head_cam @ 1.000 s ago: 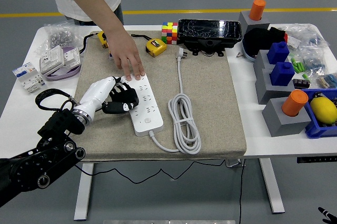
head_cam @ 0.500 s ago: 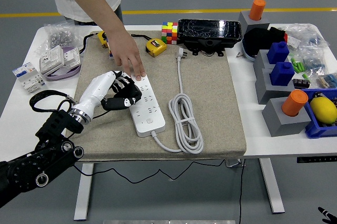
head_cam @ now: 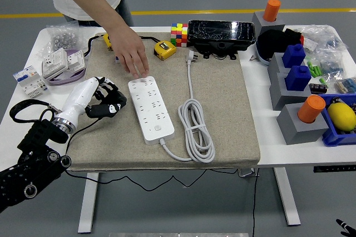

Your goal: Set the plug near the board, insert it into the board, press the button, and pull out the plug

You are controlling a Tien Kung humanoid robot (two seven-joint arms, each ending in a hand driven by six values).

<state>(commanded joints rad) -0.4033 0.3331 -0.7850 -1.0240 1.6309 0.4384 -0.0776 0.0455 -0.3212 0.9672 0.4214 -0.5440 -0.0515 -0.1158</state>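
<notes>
The robot's left hand [head_cam: 105, 102] lies on the beige mat [head_cam: 233, 109], fingers loosely curled and holding a black plug, just left of the white power strip [head_cam: 149, 109] and apart from it. A person's hand [head_cam: 129, 53] reaches from the far side, fingertips at the strip's far end. The white plug [head_cam: 191, 57] lies unplugged near the mat's far edge, its cable coiled [head_cam: 194, 131] right of the strip.

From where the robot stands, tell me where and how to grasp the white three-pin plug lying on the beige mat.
Grip the white three-pin plug across its body, just behind the pins, coming down from above. It lies flat on the beige mat near the far edge, pins pointing away, its white cable trailing toward the robot. The sides look clear; the black device sits just beyond, so approaching from the near side seems safer.
</notes>
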